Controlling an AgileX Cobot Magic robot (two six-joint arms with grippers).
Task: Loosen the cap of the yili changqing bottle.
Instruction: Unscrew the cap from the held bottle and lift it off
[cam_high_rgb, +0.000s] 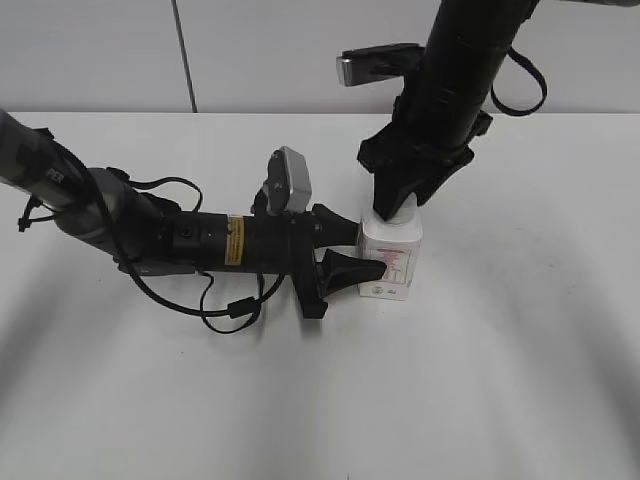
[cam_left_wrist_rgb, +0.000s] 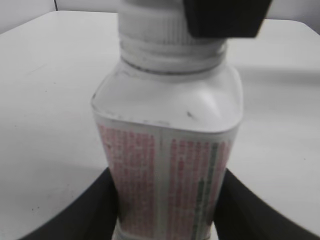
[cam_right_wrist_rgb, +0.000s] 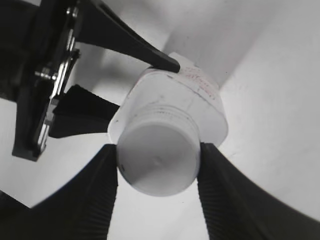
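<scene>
Holding the bottle (cam_high_rgb: 390, 258) tight, the left tool (cam_high_rgb: 352, 252) stops it spinning. The right tool (cam_right_wrist_rgb: 157, 172) pinches the cap (cam_right_wrist_rgb: 156, 160) and should turn slowly.

Yili changqing bottle (cam_high_rgb: 390, 262): white, squarish, red-printed label, upright on table. Cap (cam_right_wrist_rgb: 157, 160): white, ribbed, seated on neck.

White bottle (cam_left_wrist_rgb: 165, 130) bears a label of red print with a green streak; its ribbed cap (cam_right_wrist_rgb: 157, 160) is white. Black pincers, white counter (cam_high_rgb: 500, 380).
</scene>
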